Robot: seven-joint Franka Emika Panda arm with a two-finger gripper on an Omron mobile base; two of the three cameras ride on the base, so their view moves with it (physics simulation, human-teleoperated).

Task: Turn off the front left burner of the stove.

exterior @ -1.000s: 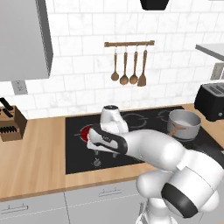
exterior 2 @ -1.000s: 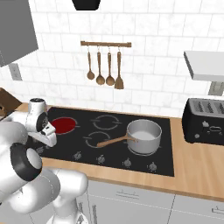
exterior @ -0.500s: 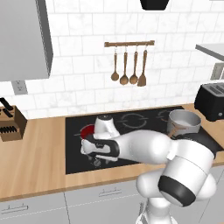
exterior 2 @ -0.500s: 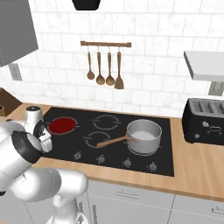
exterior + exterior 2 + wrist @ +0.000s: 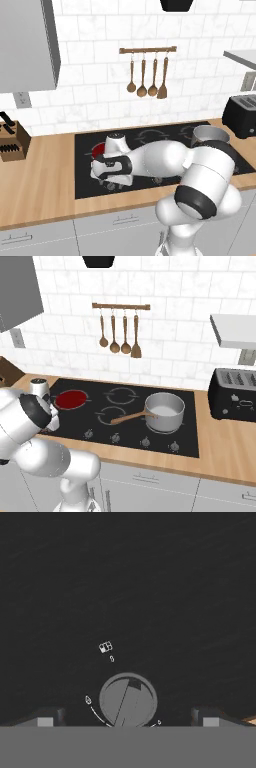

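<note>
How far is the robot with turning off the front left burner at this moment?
Done: the arm has reached the stove, and in the hand view the gripper is lined up with one grey knob between its open fingertips. In hand: closing on that knob. Left: gripping and turning it, because the front left burner glows red.

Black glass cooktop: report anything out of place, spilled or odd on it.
One oddity: the front left burner glows red with no pan on it. The only pan, a steel saucepan with a wooden handle, sits on an unlit zone to its right. No spill or damage shows on the black glass cooktop.
</note>
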